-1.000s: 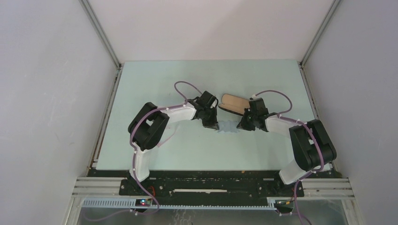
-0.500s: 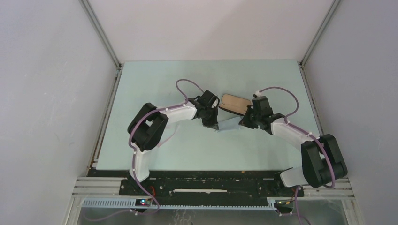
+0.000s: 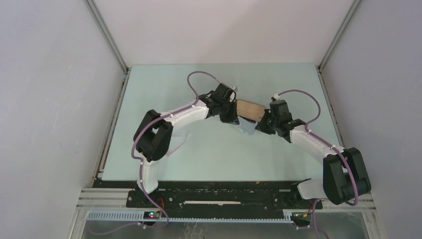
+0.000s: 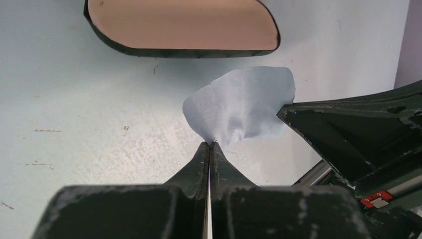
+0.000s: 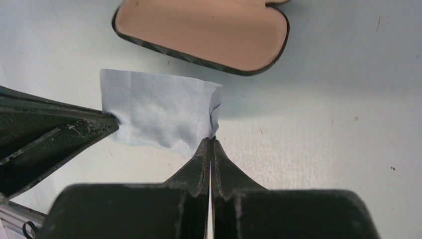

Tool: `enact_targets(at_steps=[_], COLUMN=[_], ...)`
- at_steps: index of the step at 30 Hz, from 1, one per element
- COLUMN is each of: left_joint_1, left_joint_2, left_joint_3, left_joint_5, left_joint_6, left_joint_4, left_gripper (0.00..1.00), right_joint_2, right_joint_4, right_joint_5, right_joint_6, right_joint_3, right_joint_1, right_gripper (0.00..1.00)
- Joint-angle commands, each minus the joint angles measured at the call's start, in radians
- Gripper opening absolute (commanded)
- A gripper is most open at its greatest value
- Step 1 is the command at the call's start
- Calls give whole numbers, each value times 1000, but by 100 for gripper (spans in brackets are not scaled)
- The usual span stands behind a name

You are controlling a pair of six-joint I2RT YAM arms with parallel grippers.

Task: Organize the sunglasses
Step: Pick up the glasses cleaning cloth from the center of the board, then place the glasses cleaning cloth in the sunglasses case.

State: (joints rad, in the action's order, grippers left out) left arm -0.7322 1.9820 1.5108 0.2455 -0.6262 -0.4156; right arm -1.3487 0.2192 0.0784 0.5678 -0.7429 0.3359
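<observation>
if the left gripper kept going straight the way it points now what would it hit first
Beyond the small light blue cloth pinched in the left gripper, probably the open black oblong case with tan lining, though depth is unclear.

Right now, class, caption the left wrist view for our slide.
The left hand and right hand pinch a small light blue cloth near an open black oblong case with tan lining.

Bright, even, diffuse light fills every view. From above, the arms (image 3: 184, 115) cast only faint shadows on the pale green table (image 3: 149, 99). In the right wrist view a soft shadow lies just below the open case (image 5: 204, 35). The light blue cloth (image 4: 241, 104) and table scuffs are sharp; the left gripper (image 4: 210, 145) blurs toward the bottom edge.
</observation>
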Motion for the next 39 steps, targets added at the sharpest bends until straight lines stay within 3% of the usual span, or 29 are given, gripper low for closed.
enact_targets(at_steps=[1,8,21,39], left_joint_1=[9,31,102,131], left_joint_2=[-24,8,224,337], left_joint_3=[92,178,460,468], left_joint_5=[20,30,121,142], left_joint_6=[40,55,79,101], left_joint_4=[-18,-26,-66,-59], left_gripper=[0,0,0,0], right_joint_2=[26,1,-138,-287], right_joint_4=[-6,-14,-35,-60], right_joint_5=[-19,-21,-15,6], right_joint_6=[-9,-10,-11,-21], right_joint_3=[-69,-127,-229,-247], right_joint_1=[-26,-48,-78,-107], right_gripper=[0,0,0,0])
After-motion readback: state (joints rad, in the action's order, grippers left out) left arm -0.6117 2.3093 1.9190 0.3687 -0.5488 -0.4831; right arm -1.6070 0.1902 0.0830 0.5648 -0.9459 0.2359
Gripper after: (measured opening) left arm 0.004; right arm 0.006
